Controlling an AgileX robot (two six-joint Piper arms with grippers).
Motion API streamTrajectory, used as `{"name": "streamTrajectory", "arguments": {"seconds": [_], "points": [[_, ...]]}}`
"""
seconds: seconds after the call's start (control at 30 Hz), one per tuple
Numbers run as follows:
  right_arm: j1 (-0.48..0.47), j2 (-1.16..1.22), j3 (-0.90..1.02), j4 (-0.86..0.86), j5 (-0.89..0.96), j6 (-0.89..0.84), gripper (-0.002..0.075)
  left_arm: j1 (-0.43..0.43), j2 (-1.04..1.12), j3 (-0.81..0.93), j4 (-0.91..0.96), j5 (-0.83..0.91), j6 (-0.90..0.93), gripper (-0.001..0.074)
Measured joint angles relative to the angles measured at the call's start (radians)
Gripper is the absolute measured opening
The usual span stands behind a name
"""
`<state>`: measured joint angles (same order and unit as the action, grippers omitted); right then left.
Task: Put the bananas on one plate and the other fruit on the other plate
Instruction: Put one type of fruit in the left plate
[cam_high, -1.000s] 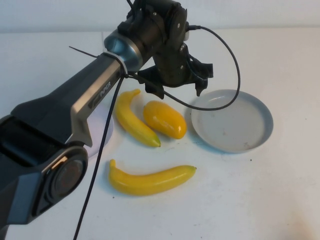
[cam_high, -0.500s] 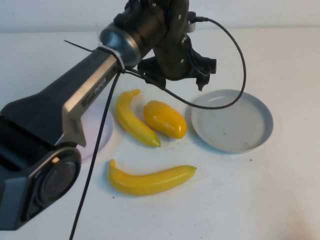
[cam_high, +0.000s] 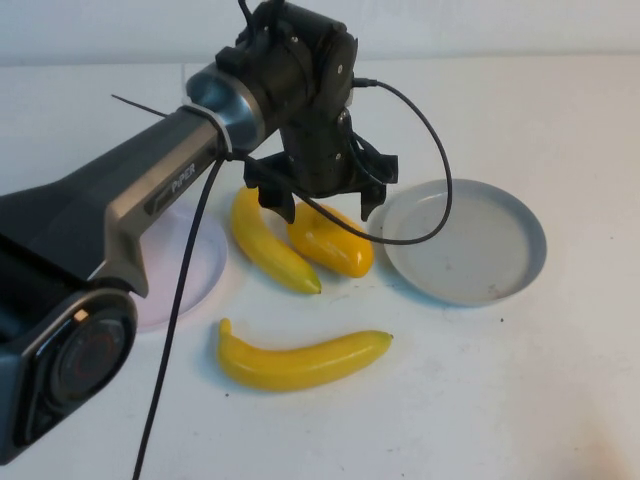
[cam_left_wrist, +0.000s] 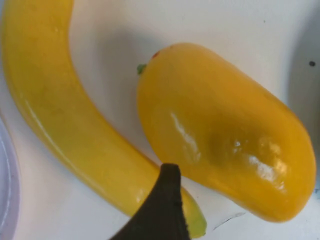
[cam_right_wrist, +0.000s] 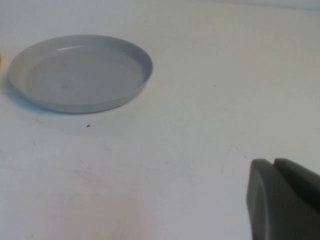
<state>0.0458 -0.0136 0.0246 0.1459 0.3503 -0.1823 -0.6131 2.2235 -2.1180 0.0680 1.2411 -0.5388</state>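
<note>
Two wide-spread fingers of the left hand (cam_high: 315, 205) straddle the mango (cam_high: 331, 239); crowding banana (cam_high: 266, 240) could block a finger. Right hand (cam_right_wrist: 282, 200), away from the grey plate (cam_right_wrist: 80, 72), looks closed.

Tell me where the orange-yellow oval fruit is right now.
In the high view the oval fruit lies mid-table between a banana on its left and the grey-blue plate on its right, directly under the open left end effector.
</note>
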Motion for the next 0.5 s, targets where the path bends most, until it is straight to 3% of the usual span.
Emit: {"name": "streamTrajectory", "arguments": {"seconds": [0.5], "points": [[0.000,0.000,0.000,0.000,0.000,0.000,-0.0015,0.000,0.106,0.000,-0.006,-0.004,0.014,0.0659]]}}
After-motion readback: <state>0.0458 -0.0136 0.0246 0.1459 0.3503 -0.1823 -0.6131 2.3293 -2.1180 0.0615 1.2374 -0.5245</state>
